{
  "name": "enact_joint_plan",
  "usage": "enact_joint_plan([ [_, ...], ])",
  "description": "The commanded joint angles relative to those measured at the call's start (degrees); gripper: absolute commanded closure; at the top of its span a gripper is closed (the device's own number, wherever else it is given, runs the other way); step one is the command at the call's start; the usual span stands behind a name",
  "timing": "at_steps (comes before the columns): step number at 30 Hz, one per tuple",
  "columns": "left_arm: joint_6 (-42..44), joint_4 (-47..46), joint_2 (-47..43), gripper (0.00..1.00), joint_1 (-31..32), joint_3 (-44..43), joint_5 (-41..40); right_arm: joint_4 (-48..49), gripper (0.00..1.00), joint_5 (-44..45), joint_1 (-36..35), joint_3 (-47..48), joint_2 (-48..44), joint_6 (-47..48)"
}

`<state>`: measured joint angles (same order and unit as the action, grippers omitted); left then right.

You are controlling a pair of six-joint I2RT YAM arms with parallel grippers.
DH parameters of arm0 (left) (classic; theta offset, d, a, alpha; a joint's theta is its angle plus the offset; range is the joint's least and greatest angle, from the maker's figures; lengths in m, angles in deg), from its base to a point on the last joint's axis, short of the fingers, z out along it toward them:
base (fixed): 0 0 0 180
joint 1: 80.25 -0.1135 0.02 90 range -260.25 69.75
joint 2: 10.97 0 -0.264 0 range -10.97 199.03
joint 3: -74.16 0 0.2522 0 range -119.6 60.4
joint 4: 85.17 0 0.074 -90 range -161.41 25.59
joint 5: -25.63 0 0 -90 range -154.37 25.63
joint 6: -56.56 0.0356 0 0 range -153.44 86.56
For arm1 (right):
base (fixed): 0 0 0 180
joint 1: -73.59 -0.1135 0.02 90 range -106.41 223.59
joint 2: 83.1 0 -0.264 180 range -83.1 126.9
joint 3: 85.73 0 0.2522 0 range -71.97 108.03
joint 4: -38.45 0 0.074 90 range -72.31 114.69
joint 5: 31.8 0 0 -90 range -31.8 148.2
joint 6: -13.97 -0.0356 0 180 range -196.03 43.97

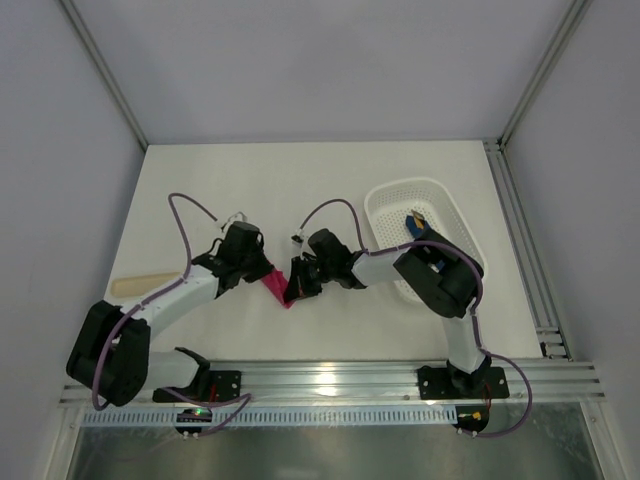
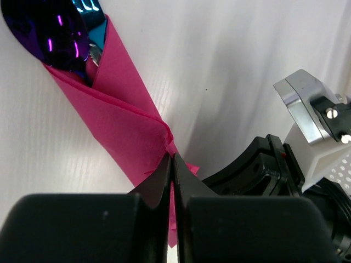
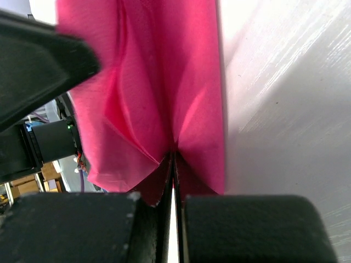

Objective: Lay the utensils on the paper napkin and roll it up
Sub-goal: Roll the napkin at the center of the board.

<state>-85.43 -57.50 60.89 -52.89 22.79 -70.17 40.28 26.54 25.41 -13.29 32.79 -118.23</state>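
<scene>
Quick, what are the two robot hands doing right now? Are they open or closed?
Left gripper: closed, pinching the end of the rolled pink napkin.
Right gripper: closed, pinching the same napkin.

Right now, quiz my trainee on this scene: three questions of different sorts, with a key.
1. True or false: the paper napkin lies flat and unrolled.
2. Which pinch the napkin: a) the left jaws only, b) the right jaws only, c) both?
3. Fill in: the spoon head sticking out of the roll is glossy dark ____.
Key: 1 false, it is rolled; 2 c; 3 purple.
</scene>
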Motion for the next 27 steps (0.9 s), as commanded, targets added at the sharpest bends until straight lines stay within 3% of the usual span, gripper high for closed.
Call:
enact_joint_plan([
  [1, 2.41, -5.38, 3.72, 1.00, -0.02, -4.49, 0.18, -3.47, 0.96, 4.50, 0.28, -0.75, 2.49, 2.21],
  [14, 3.91, -11.10, 16.82, 1.00, -0.02, -9.06, 0.27, -2.94, 0.96, 4.24, 0.46, -1.55, 2.05, 1.85],
  [27, 5.23, -9.17, 19.37, 1.00, -0.02, -9.42, -0.17, -8.47, 0.96, 6.35, 1.34, -0.76, -4.18, 5.71],
])
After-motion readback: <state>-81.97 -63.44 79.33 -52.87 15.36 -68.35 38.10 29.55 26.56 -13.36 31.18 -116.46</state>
